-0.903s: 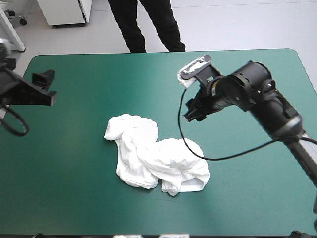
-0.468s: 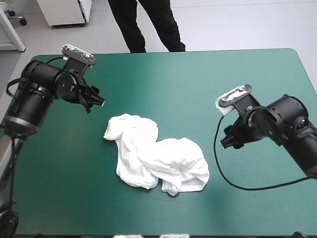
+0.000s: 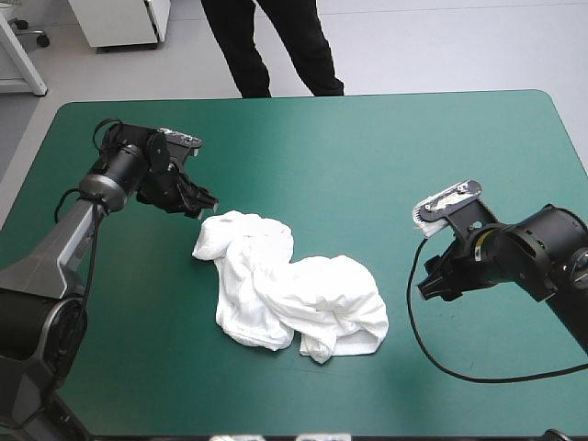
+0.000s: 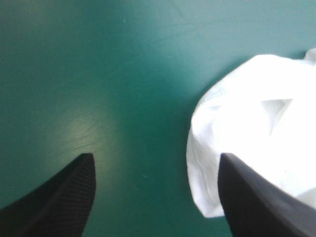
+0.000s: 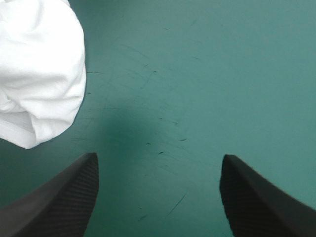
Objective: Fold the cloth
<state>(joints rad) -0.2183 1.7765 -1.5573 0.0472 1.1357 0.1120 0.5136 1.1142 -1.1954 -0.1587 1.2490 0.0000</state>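
Observation:
The white T-shirt (image 3: 285, 289) lies as a crumpled heap in the middle of the teal-green table. My left gripper (image 3: 204, 204) hovers just beyond the heap's far left end, fingers open. In the left wrist view the T-shirt (image 4: 252, 133) lies ahead of one finger of the open left gripper (image 4: 155, 197), bare cover between the fingers. My right gripper (image 3: 432, 285) hovers well above the table to the heap's right, apart from it. In the right wrist view the T-shirt (image 5: 39, 69) lies ahead and off to one side of the open right gripper (image 5: 158, 197).
Bare teal-green cover (image 3: 367, 147) stretches around the heap on all sides, widest toward the far edge and the left.
The left arm has swung in from the table's left edge and down to the heap's far left end. The right arm has dropped from beyond the heap to well above the table on its right.

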